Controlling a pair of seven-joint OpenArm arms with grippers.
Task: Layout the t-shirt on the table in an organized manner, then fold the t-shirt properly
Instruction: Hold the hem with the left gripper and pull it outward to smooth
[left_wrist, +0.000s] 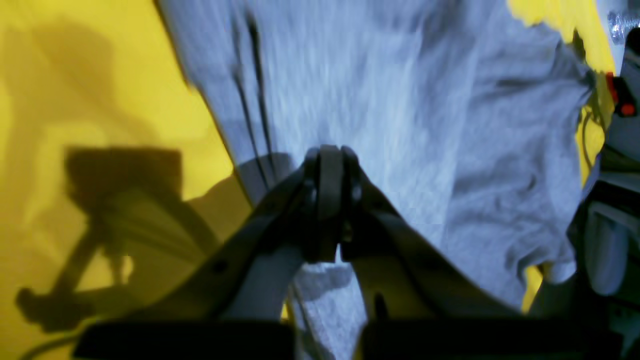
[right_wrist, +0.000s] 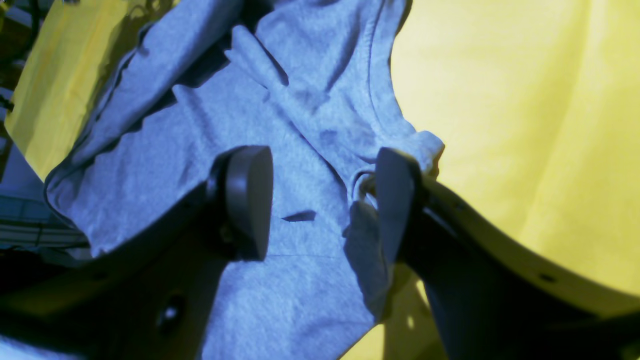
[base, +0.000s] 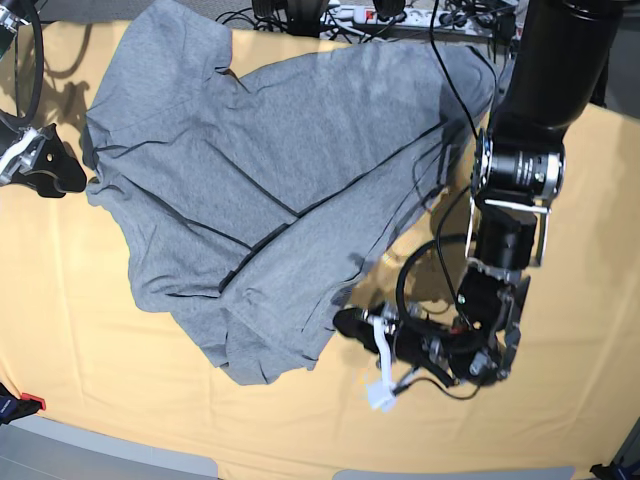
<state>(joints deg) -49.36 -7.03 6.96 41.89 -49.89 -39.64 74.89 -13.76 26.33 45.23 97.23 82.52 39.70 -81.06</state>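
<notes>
The grey t-shirt lies plain side up and rumpled across the far half of the yellow table, with dark seam lines showing. My left gripper sits low at the shirt's near right edge. In the left wrist view it is shut, with the grey cloth beneath its tips. My right gripper is at the shirt's left edge. In the right wrist view it stands open over the cloth, one pad beside a sleeve hem.
Cables and a power strip run along the table's far edge. The left arm's thick black body stands over the right side. A small red piece sits at the near left corner. Bare yellow cloth spreads near and to the sides.
</notes>
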